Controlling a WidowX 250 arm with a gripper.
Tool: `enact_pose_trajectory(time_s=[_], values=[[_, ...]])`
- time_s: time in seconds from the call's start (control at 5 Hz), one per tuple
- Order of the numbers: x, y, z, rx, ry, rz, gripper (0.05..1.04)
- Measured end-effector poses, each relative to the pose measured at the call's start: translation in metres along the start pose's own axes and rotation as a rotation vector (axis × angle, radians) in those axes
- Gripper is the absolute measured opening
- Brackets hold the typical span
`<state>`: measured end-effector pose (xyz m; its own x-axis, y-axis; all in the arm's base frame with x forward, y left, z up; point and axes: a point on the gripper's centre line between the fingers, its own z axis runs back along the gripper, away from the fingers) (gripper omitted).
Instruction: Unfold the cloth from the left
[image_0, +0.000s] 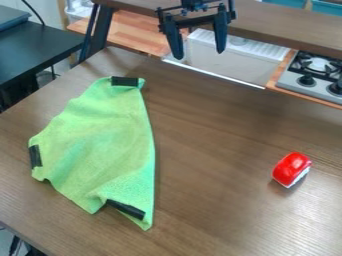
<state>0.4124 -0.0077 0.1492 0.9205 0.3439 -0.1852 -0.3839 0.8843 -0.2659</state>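
Brown wood of the table (220, 232) lay nearest your camera, with the lowest corner of the green cloth (103, 137) pointing toward you. Your gripper (200, 53) hung high at the top of the view, well apart from the cloth, its two fingers spread wide with nothing between them. Behind it you had the white sink (234, 57), and to the sink's right in the view the toy stove (314, 75).

Outward from there, the cloth lay rumpled on the left part of the tabletop. One black strip (125, 81) marked its far corner, another (35, 156) its left side, and a third (125, 209) sat near the bottom, by a turned-up bit of hem. A red toy (292, 169) with a white underside rested well off to the right. Beyond the left side you had a dark side table (40, 47).

You were, by the look of it, at the approach: no part of the cloth was gripped, and the unfolding seemed yet to be done. The straight right edge looked like the fold. Your next move called for coming down to the strip at the far corner, pinching only the upper layer, then lifting and drawing it rightward over that edge. Which layer lay on top there, you could not tell for certain.
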Motion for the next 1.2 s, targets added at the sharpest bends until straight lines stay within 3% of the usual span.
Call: enact_pose_trajectory(time_s=[0.2, 0.4, 0.6, 1.0, 1.2], values=[[0.003, 0.005, -0.018, 0.012, 0.039, 0.017, 0.999], [0.000, 0.029, -0.034, 0.024, 0.018, 0.054, 0.999], [-0.011, 0.057, -0.010, -0.007, -0.109, 0.088, 0.999], [-0.042, 0.101, -0.003, -0.004, -0.289, 0.062, 0.999], [-0.057, 0.126, -0.013, -0.025, -0.306, 0.066, 0.999]])
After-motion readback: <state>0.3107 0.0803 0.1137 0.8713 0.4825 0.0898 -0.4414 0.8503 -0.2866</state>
